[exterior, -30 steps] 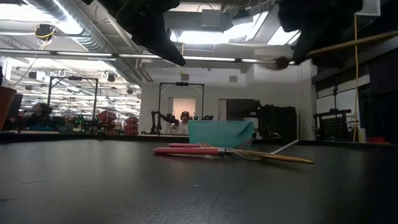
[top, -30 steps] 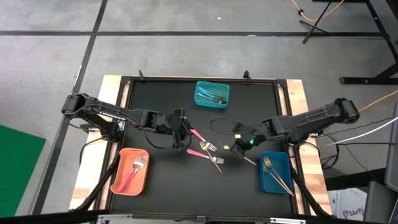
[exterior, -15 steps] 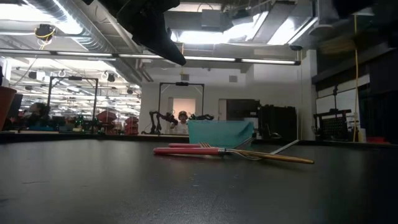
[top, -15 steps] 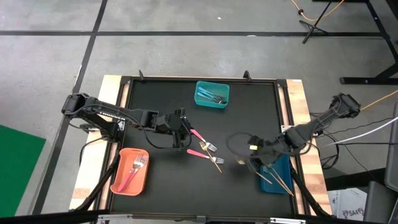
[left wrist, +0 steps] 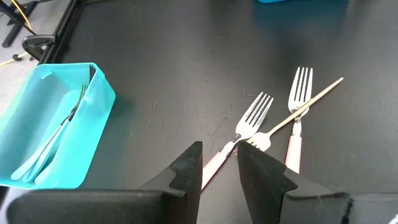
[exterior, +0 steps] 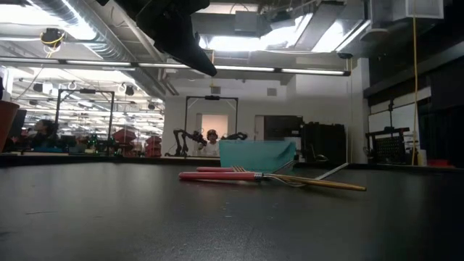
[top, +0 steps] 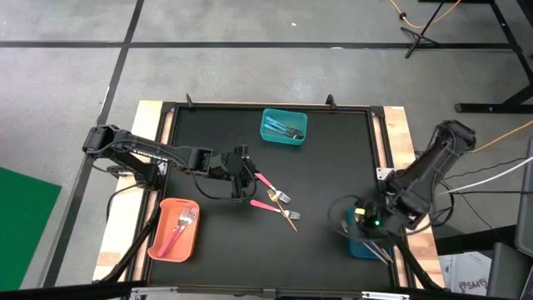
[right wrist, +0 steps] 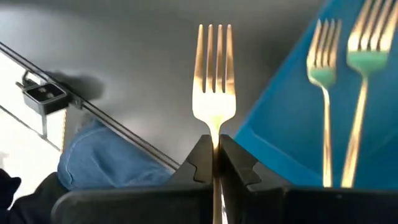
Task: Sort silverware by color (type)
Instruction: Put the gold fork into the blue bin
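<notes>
Two pink-handled forks (top: 268,185) (left wrist: 249,121) and a gold-handled one (top: 288,218) lie crossed on the black table's middle. My left gripper (top: 247,179) (left wrist: 219,163) hangs open above them, well off the table in the low view (exterior: 190,43). At the near right, my right gripper (top: 366,223) (right wrist: 215,142) is shut on a gold fork (right wrist: 214,93) over the edge of the blue bin (top: 360,248) (right wrist: 280,124). Two gold forks (right wrist: 323,74) lie in that bin. My right gripper pinches the gold fork between its two fingers at the thin neck just below the head (right wrist: 214,132). The fork runs along the fingers, its tines pointing away from them and slanting down. It is lifted clear, above the table beside the blue bin's wall.
A teal bin (top: 284,126) (left wrist: 50,124) with light-blue silverware stands at the table's far middle. An orange bin (top: 173,229) with pink forks sits at the near left. Wooden strips edge the table left and right (top: 400,133). Bare black table lies between the bins.
My right gripper has swung from near the table's middle toward the near right edge, carrying the gold fork over the blue bin and rolling as it went. The fork has left the low view. The forks on the table have not moved.
</notes>
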Robot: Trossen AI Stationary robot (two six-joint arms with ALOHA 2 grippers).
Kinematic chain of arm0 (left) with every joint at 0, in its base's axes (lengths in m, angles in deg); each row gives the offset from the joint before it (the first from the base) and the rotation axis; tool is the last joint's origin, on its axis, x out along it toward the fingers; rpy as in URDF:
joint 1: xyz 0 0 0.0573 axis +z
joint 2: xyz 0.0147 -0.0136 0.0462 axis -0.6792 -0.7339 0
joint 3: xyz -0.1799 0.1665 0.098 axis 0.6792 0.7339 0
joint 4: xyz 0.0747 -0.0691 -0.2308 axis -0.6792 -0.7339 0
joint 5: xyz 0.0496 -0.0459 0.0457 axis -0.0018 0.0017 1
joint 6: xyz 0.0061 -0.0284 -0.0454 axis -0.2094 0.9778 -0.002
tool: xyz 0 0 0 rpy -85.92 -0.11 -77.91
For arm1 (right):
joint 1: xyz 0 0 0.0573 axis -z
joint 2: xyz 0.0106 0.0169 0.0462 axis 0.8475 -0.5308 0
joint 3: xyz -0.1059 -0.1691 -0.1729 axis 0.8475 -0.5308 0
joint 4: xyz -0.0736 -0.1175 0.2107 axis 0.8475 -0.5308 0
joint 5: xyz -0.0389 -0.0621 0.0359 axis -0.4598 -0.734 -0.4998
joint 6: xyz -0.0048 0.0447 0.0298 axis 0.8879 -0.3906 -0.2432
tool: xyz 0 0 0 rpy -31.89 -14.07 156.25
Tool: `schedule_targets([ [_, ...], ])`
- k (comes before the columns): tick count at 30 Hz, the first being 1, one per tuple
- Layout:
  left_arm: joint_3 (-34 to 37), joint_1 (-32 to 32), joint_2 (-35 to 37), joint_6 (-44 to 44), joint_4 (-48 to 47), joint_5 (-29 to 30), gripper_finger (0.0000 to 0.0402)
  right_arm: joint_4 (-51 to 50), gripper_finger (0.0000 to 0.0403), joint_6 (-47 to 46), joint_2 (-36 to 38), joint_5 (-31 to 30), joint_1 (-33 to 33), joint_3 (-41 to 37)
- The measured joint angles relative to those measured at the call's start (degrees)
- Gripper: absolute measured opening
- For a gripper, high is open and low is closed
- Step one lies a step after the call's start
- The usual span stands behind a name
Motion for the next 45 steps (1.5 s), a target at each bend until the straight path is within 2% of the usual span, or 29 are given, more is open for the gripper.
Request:
schedule_targets([
  [8, 0.00, 0.00, 0.00, 0.00, 0.00, 0.00, 0.0095, -5.28, 0.0001, -12.35, 0.00, 0.02, -8.44, 0.00],
  [11, 0.00, 0.00, 0.00, 0.00, 0.00, 0.01, 0.0095, -8.84, 0.0001, -13.97, -0.06, 0.02, -10.46, 0.00],
  [18, 0.00, 0.00, 0.00, 0.00, -0.02, 0.00, 0.0095, -15.64, 0.0001, -13.66, -3.14, -0.95, -10.47, 0.02],
  [23, 0.00, 0.00, 0.00, 0.00, 0.00, 0.00, 0.0095, -15.54, 0.0001, -13.64, -7.49, -1.03, -10.47, 0.02],
  [29, 0.00, 0.00, 0.00, 0.00, 0.24, 0.00, 0.0095, -15.54, 0.0001, -13.52, -13.66, -4.70, -10.47, 0.02],
  [33, 0.00, 0.00, 0.00, 0.00, 0.32, 0.00, 0.0095, -15.49, 0.0001, -13.53, -16.76, -4.91, -10.47, 0.02],
  [45, 0.00, 0.00, 0.00, 0.00, 0.37, 0.00, 0.0095, -15.54, 0.0001, -13.43, -19.26, -4.90, -10.47, 0.02],
])
